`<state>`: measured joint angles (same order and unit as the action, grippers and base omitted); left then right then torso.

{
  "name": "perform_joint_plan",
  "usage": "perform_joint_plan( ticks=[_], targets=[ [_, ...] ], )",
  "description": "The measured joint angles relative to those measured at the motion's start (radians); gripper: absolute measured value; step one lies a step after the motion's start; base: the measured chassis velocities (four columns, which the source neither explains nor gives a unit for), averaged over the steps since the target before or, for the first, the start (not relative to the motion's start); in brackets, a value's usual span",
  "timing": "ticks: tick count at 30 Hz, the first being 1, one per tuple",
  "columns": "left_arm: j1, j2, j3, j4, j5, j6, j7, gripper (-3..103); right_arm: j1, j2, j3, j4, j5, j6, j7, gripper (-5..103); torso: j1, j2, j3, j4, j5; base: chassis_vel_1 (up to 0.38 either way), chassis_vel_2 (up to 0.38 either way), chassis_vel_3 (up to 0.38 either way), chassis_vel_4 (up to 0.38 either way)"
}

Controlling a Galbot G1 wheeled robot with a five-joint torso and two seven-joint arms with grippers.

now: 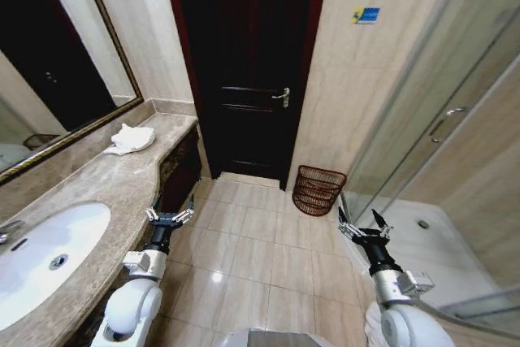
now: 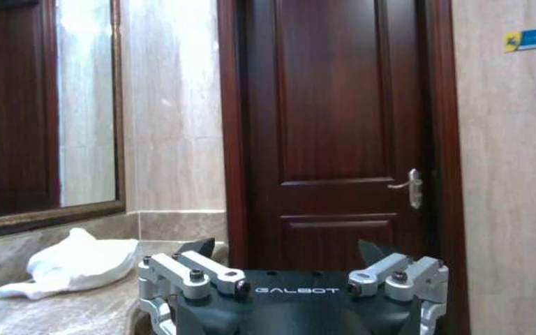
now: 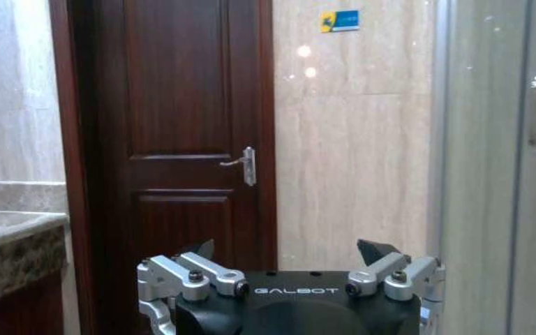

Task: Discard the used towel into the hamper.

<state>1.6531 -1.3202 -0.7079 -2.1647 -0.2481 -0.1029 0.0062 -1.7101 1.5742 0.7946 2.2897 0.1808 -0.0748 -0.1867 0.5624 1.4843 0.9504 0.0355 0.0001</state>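
Bathroom surface [image 1: 122, 180] held towel [image 1: 130, 139] | soft, light, best pinched at a raised fold | hamper [image 1: 318, 189] by door | left fingers [image 1: 156, 216] open, empty | right fingers [image 1: 379, 221] open, empty

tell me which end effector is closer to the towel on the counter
The left end effector, beside the counter edge where the white towel lies. The right end effector hangs across the floor by the shower.

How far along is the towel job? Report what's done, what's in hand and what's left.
Nothing looks done yet. The towel lies crumpled on the counter by the mirror, and the hamper stands on the floor beside the door. Nothing is in hand: the left claw and right claw are both open, held at about counter height. Left: grasp, carry, drop.
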Motion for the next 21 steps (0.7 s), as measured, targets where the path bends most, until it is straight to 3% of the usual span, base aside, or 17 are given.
perform_joint_plan(
  ticks=[21],
  targets=[
    [0.009,-0.010,-0.004,0.002,0.004,-0.005,0.003,100,0.000,0.004,-0.008,-0.003,-0.009,0.003,-0.014,100,0.000,0.000,0.000,-0.0001,-0.0002,-0.073,0.146,0.142,-0.079]
  ],
)
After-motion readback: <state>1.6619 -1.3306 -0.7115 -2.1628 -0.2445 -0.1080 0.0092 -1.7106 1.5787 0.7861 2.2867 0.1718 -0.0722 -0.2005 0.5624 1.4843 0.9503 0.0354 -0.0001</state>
